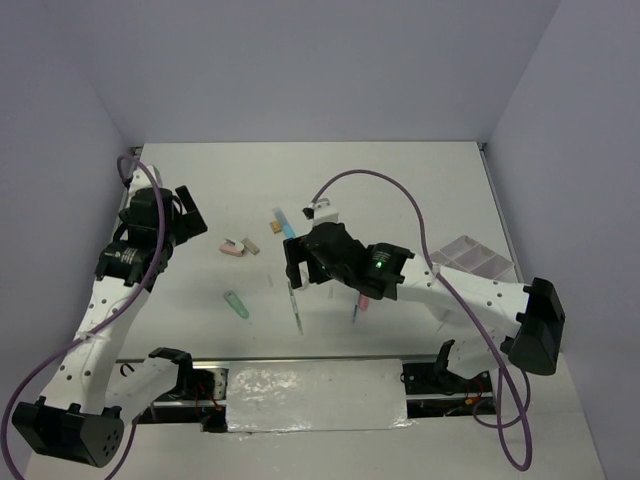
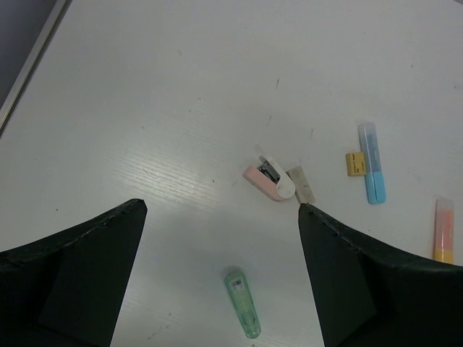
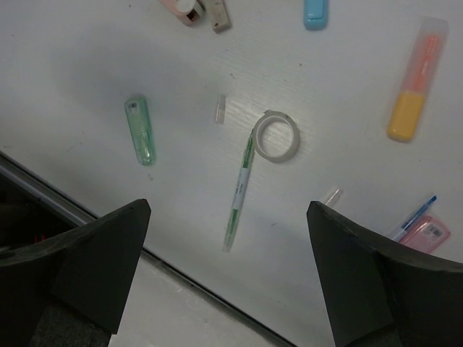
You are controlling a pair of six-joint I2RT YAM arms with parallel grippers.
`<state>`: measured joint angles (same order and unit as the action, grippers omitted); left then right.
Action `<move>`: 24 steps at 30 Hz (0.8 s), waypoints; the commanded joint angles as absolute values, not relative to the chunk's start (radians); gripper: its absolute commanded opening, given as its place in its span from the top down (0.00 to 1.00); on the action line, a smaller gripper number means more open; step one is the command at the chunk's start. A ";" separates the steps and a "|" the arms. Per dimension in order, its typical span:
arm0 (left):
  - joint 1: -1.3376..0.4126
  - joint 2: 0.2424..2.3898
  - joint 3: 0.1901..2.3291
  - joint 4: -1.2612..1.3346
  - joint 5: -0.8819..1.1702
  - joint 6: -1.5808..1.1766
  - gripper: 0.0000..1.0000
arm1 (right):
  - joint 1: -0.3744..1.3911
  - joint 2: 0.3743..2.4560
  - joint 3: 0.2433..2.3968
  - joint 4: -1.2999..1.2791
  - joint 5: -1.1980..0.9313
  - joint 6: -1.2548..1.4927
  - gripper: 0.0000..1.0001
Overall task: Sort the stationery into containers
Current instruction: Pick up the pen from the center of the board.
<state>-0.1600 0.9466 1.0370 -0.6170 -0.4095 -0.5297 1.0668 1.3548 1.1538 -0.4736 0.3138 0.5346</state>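
The white divided tray (image 1: pixel 476 257) sits at the right, beside my right arm. My left gripper (image 1: pixel 193 215) is open and empty above the table's left part. In the left wrist view it (image 2: pixel 221 206) hovers over a green marker (image 2: pixel 242 303), with a pink item (image 2: pixel 269 179), tan eraser (image 2: pixel 302 184), yellow eraser (image 2: pixel 354 163), blue marker (image 2: pixel 372 163) and orange marker (image 2: pixel 443 230) beyond. My right gripper (image 1: pixel 300 272) is open and empty. In its wrist view it (image 3: pixel 228 208) hangs above a thin green pen (image 3: pixel 239 191) and a clear tape ring (image 3: pixel 276 136).
The right wrist view also shows the green marker (image 3: pixel 140 130), orange marker (image 3: pixel 414 79), pink marker (image 3: pixel 427 231), a blue pen (image 3: pixel 412 217) and two small clear caps (image 3: pixel 221 108). The table's front edge (image 3: pixel 108 231) lies just below the pen. Walls enclose the table.
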 commanded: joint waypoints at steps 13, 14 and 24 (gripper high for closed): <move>-0.166 0.920 1.035 -0.568 -0.365 -0.519 0.01 | 1.132 1.632 1.261 -0.560 0.290 0.647 0.41; -0.167 0.920 1.035 -0.566 -0.364 -0.518 0.01 | 1.134 1.647 1.264 -0.563 0.287 0.653 0.45; -0.178 0.917 1.034 -0.561 -0.356 -0.512 0.01 | 1.138 1.807 1.261 -0.555 0.262 0.667 0.55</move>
